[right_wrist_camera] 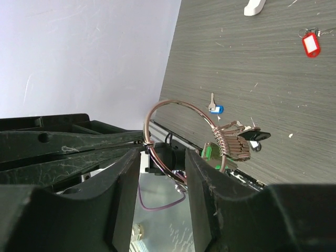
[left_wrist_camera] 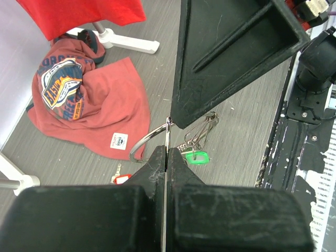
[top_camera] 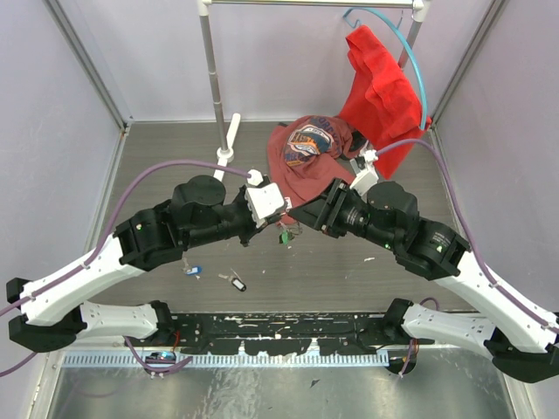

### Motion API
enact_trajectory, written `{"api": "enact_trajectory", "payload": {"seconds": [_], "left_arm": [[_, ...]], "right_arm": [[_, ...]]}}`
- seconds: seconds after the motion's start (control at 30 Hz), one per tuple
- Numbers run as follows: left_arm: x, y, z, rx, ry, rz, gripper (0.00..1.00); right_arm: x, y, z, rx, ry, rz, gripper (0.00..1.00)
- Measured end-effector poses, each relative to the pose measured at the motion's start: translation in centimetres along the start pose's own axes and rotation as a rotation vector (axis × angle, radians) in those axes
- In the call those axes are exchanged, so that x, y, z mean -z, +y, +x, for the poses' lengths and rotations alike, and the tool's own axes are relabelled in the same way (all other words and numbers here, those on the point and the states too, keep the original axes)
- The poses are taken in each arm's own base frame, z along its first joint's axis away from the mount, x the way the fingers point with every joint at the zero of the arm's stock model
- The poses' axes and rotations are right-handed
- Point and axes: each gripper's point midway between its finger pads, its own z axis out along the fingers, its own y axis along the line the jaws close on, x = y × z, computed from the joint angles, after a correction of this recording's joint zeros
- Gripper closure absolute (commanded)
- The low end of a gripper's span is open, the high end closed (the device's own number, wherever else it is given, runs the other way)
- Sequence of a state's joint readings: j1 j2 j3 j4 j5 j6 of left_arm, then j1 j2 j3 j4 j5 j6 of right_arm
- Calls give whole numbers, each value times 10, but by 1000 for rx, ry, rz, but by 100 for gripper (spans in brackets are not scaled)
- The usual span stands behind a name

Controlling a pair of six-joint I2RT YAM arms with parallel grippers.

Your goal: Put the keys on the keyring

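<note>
I take the keyring (right_wrist_camera: pixel 178 102) as my reference; it hangs over the middle of the grey wood-grain table (top_camera: pixel 349 279), where my two arms meet.

Beyond it stands the clothes rack (top_camera: pixel 210 78). A bright red shirt (top_camera: pixel 380 92) hangs from the rack's bar, beyond the keyring and to the right. A crumpled dark-red T-shirt (top_camera: pixel 306 161) with a printed badge lies on the table just beyond the keyring.

The left gripper (left_wrist_camera: pixel 166 155) is clenched on the keyring's wire, its fingers pressed together with the ring standing up out of the pinch. The right gripper (right_wrist_camera: pixel 163 153) faces it, fingers parted. The ring's wire passes between them, and I cannot tell whether either finger touches it.

A bunch of keys (right_wrist_camera: pixel 236 144) hangs threaded on the side of the keyring away from the pinch, with a green tag (left_wrist_camera: pixel 198 156) just beside them.

Three keys lie loose on the table. A blue-tagged key (top_camera: pixel 193 271) is left of the keyring and nearer the arm bases. A black-headed key (top_camera: pixel 237 283) lies just right of that one. A red-tagged key (right_wrist_camera: pixel 311 43) lies well apart from the keyring.
</note>
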State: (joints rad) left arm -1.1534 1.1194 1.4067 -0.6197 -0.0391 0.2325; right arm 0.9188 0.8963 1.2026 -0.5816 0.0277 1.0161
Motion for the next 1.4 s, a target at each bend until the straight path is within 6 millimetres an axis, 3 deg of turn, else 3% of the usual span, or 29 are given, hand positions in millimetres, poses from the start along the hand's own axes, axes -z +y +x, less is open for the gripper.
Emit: {"api": "enact_trajectory", "payload": {"seconds": [0.63, 1.03, 1.1, 1.23, 1.4], "left_arm": [[-2, -5, 7, -32, 35, 30, 100], [-3, -6, 7, -40, 37, 32, 100], [-3, -6, 7, -41, 37, 30, 100], [-3, -5, 7, -42, 38, 24, 100], [-3, -4, 7, -42, 39, 21, 97]], "right_arm": [[-16, 5, 12, -27, 59, -28, 65], [-16, 5, 12, -42, 60, -27, 74], [-16, 5, 12, -42, 60, -26, 78], [-17, 3, 12, -45, 58, -22, 97], [-18, 2, 11, -58, 49, -17, 100]]}}
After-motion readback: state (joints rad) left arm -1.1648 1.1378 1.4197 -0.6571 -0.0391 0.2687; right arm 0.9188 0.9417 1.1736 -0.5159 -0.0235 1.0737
